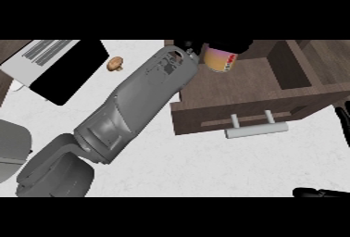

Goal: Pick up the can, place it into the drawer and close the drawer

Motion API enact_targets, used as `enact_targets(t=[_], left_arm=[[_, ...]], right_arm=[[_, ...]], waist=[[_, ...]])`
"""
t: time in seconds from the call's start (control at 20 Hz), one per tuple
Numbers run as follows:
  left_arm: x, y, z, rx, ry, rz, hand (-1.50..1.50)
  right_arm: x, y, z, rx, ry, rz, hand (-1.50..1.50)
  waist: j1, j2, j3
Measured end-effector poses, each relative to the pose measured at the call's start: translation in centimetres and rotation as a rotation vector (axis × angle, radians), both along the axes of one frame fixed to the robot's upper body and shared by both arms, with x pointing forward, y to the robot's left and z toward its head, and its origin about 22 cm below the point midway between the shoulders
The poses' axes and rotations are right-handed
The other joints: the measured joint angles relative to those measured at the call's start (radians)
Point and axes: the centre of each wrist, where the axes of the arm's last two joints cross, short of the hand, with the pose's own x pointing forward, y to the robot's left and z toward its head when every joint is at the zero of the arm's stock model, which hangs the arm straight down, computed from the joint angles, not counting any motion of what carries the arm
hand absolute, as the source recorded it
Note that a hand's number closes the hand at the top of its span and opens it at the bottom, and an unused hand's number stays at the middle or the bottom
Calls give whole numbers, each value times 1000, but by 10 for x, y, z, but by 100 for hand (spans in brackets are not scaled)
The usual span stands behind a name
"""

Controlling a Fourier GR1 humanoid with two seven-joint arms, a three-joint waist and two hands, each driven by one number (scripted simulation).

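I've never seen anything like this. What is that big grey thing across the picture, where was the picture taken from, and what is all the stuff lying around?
You are looking steeply down from the robot's head onto a white kitchen counter. The big grey shape is the robot's left forearm, which enters at the lower left. At its end, the black left hand is curled round a yellow and pink can, held over the brown wooden drawer. The drawer has a pale bar handle. Black parts of the right hand show at the right edge. An open laptop and a small brown item lie at the upper left.
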Motion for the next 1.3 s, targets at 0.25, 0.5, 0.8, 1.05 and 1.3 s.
enact_targets(t=[0.25,0.5,0.8,1.05,1.3], left_arm=[[-1,4,-14,4,2,43,-150],[-1,5,-18,-3,-5,76,-150],[1,7,-19,-22,-8,103,-150],[-1,5,-18,-71,3,114,-150],[-4,0,-11,-121,12,104,-150]], right_arm=[[6,6,0,-2,-2,13,-150],[3,6,4,-8,-7,13,-150],[2,8,11,-30,-34,9,-150],[-1,8,22,-168,-91,-12,-150],[-2,11,32,-316,-142,-3,-150]], waist=[[-10,4,0],[-13,3,0],[-12,4,-1],[-11,3,-1],[-4,1,-1]])
